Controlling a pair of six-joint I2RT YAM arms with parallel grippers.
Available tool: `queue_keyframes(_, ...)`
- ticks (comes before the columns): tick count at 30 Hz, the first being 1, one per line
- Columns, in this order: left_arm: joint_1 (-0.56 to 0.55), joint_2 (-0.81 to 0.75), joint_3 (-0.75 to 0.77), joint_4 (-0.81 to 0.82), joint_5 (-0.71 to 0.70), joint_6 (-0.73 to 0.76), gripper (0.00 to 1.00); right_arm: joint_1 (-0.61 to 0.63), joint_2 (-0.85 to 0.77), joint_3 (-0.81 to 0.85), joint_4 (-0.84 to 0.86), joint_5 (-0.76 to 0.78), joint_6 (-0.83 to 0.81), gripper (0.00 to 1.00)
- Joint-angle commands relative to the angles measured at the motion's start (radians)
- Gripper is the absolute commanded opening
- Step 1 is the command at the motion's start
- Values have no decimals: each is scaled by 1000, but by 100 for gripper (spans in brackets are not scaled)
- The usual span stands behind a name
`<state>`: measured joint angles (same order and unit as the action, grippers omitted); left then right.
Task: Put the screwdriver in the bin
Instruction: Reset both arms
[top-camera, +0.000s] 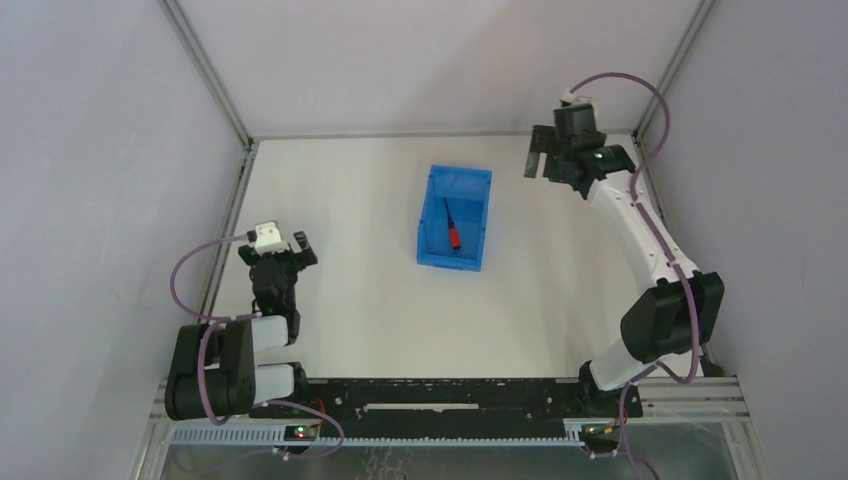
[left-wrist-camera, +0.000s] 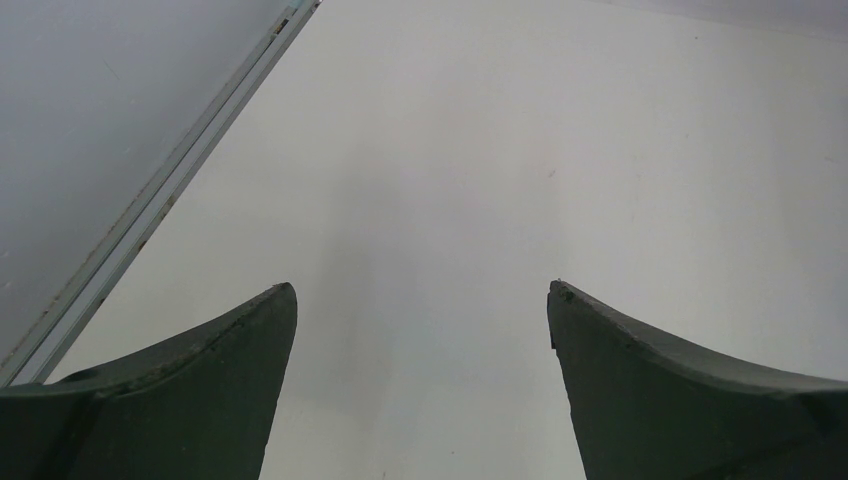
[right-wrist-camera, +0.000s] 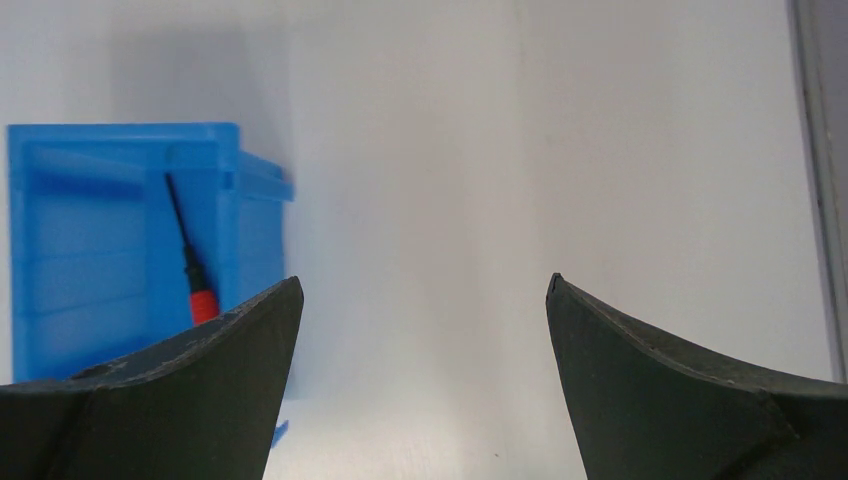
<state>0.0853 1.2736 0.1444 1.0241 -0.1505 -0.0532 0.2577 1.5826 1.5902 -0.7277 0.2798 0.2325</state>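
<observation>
The screwdriver (top-camera: 452, 226) lies flat inside the blue bin (top-camera: 462, 178), with its red handle at the near end. The bin sits in the middle of the worktop (top-camera: 340, 270). The left fingers (left-wrist-camera: 200, 390) are spread wide and hold nothing. The right fingers (right-wrist-camera: 660, 390) are spread wide too, away from the bin.

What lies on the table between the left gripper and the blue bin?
Nothing: in the top external view, the stretch of white table from the left gripper to the bin is bare. The screwdriver lies inside the bin.
</observation>
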Motion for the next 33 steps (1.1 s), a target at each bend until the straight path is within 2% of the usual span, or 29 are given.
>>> queue_keyframes(1,-7,-18,43,37,-4,15,100,-98,-98,-52,48,-86,-30,100)
queue_keyframes(8,-8,-17,43,37,-4,15,100,-248,-165,-128,64,-126,-96,100)
queue_keyframes(15,-8,-18,44,37,-4,15,100,-384,-194,-160,112,-304,-140,100)
queue_keyframes(33,-8,-18,43,37,-4,15,100,-393,-190,-159,114,-348,-228,100)
